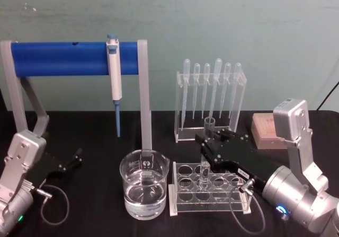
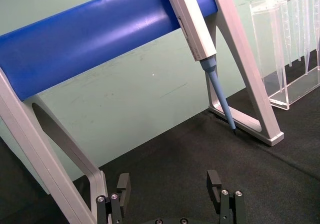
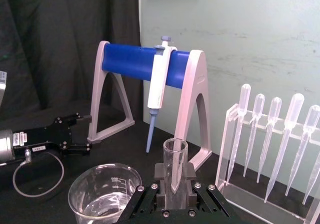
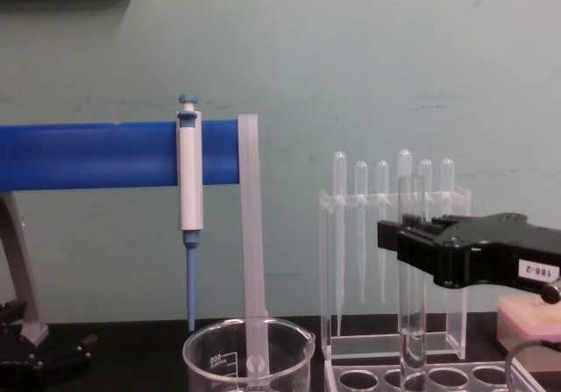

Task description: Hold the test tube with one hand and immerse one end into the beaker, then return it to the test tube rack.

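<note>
The test tube (image 1: 208, 124) stands upright, its lower end down in a hole of the clear tube rack (image 1: 180, 208). My right gripper (image 1: 204, 140) is shut on the test tube's upper part, just below the rim; the right wrist view shows the test tube (image 3: 175, 154) pinched between the black fingers (image 3: 157, 176). In the chest view the test tube (image 4: 410, 322) hangs straight down from the right gripper (image 4: 408, 234). The beaker (image 1: 144, 186), partly filled with clear liquid, stands just left of the rack. At the far left, my left gripper (image 1: 74, 160) rests low over the table, open (image 2: 168, 184).
A blue-barred stand (image 1: 74, 59) with grey legs holds a blue-and-white pipettor (image 1: 114, 78) behind the beaker. A clear holder with several plastic pipettes (image 1: 211, 91) stands behind the rack. A pink box (image 1: 265, 131) sits at the back right. The table is covered in black cloth.
</note>
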Controlling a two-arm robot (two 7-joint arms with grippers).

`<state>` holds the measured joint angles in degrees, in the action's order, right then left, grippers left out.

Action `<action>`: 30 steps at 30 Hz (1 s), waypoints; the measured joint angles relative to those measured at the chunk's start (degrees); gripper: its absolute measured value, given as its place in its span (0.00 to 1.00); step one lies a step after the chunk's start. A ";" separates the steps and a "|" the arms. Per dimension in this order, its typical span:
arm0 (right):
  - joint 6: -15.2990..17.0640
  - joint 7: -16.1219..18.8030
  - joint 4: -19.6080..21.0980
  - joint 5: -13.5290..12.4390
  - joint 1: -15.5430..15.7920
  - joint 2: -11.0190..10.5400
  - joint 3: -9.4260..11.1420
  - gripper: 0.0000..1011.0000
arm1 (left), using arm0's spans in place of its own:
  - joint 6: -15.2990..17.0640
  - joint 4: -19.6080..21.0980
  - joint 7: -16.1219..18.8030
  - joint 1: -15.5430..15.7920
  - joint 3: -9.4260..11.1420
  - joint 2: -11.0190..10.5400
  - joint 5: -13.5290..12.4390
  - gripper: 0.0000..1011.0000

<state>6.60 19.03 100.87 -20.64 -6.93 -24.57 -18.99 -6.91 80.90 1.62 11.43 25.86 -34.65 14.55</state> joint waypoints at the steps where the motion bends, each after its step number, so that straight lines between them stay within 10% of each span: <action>1: -0.10 0.01 -0.13 0.05 0.05 0.04 -0.01 0.22 | 0.00 0.00 0.00 0.00 0.00 0.00 0.00 0.99; 23: -2.81 0.90 -4.67 1.10 0.92 1.62 -0.41 0.22 | 0.00 0.00 0.00 0.00 0.00 0.00 0.00 0.99; 30: -2.35 0.83 -4.60 1.05 1.30 1.83 0.00 0.38 | 0.00 0.00 0.00 0.00 0.00 0.00 0.00 0.99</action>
<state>4.26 19.86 96.27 -19.59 -5.63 -22.74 -18.99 -6.90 80.90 1.62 11.43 25.86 -34.65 14.55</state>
